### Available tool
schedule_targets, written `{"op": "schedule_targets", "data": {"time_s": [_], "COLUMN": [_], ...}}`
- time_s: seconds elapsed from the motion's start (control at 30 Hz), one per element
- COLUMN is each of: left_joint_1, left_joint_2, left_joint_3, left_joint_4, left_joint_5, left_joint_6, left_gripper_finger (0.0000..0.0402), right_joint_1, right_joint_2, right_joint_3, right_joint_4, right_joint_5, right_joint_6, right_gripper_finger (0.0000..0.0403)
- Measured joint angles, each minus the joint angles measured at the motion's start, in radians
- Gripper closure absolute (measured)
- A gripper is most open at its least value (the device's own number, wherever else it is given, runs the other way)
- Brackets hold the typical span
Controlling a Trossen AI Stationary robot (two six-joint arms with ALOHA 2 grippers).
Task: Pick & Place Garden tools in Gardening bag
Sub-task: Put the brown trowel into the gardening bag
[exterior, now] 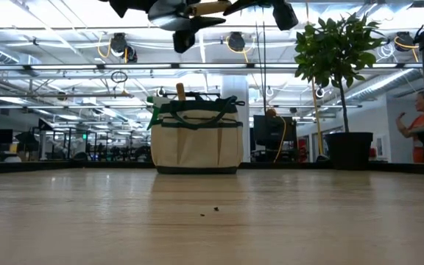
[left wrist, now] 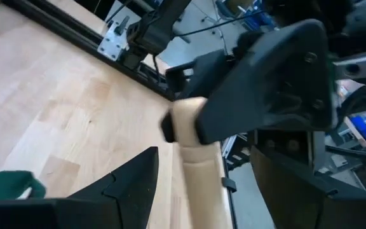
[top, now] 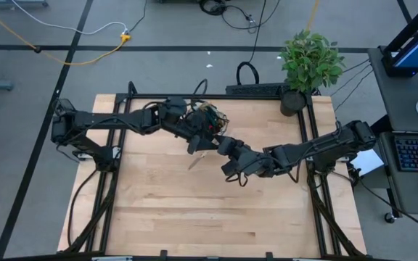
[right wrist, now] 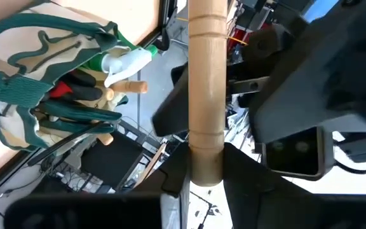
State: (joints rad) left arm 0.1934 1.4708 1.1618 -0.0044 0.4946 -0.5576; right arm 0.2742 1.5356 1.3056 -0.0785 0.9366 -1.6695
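Handover looks underway above the worktop beside the bag: right hand grips the wooden-handled tool, left hand gapes around its handle and must close before release.

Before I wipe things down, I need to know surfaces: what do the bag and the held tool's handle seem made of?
Bag: beige woven fabric, matte, with soft green trim; likely canvas. Tool handle: pale turned wood with ringed grooves, smooth, apparently unvarnished.

Beige, green-trimmed gardening bag upright, tools inside — wooden-handled tool aloft.
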Motion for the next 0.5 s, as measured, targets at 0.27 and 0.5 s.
{"op": "schedule_targets", "data": {"time_s": [0.27, 0.5], "left_joint_1": [-0.012, -0.007], "left_joint_2": [0.040, 0.066], "left_joint_3": [0.005, 0.011], "left_joint_4": [0.022, 0.084], "left_joint_5": [0.007, 0.063], "left_joint_6": [-0.002, -0.060], "left_gripper_finger": [0.0168, 0.0306], "right_joint_1": [-0.002, -0.002], "right_joint_2": [0.000, 0.000], "right_joint_3": [0.000, 0.000], "right_joint_4": [0.009, 0.010], "right_joint_5": [0.000, 0.001], "right_joint_6": [0.000, 0.007], "right_gripper_finger": [0.0344, 0.0344]}}
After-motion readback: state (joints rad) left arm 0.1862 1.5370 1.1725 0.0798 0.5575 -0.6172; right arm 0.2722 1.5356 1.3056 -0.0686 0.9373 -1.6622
